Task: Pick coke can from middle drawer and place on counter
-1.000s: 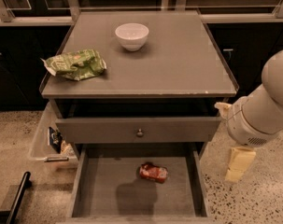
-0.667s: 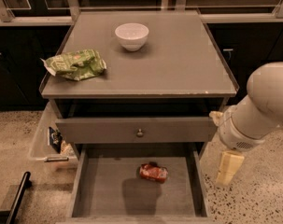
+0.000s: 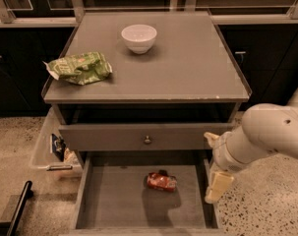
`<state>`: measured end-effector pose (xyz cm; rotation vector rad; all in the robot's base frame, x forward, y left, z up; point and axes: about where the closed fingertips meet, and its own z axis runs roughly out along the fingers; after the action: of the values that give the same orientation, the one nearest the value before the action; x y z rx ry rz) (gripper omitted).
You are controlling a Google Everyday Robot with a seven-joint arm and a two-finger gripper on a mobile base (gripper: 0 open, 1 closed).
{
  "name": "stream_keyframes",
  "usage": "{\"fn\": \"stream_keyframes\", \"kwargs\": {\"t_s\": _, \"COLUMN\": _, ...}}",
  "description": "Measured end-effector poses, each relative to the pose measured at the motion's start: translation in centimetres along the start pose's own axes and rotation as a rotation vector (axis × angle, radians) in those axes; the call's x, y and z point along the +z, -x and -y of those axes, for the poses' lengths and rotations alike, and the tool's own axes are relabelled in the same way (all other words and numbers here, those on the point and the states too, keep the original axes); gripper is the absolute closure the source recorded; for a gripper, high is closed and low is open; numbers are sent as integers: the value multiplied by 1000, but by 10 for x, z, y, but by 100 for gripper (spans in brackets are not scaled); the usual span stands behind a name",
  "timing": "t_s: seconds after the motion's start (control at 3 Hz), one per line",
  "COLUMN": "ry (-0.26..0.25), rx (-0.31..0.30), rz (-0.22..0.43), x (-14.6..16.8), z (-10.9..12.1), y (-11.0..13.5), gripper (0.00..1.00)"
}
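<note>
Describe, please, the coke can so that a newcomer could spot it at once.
Below the grey counter, the middle drawer stands pulled open, with the gripper by its right wall. The coke can lies on its side on the drawer floor, the only red thing, unlike the green bag on top.

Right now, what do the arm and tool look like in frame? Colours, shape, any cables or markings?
Arm: fat, rounded, smooth off-white shell at the right edge of the frame, narrowing to a ringed wrist. Tool: cream-yellow, blocky and flat-sided, yellower than the arm, by the right wall of the middle drawer. No cables, labels or markings show.
</note>
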<state>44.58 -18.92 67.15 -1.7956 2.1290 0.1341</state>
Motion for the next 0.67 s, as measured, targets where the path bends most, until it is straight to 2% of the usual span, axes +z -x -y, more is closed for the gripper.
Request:
{"fn": "stream_keyframes", "kwargs": {"t_s": 0.33, "ry": -40, "rx": -33, "rz": 106, "x": 34, "z": -7, "y": 10, "gripper": 0}}
{"fn": "stream_keyframes", "kwargs": {"t_s": 0.67, "ry": -51, "rx": -33, "rz": 181, "x": 49, "z": -10, "y": 11, "gripper": 0}}
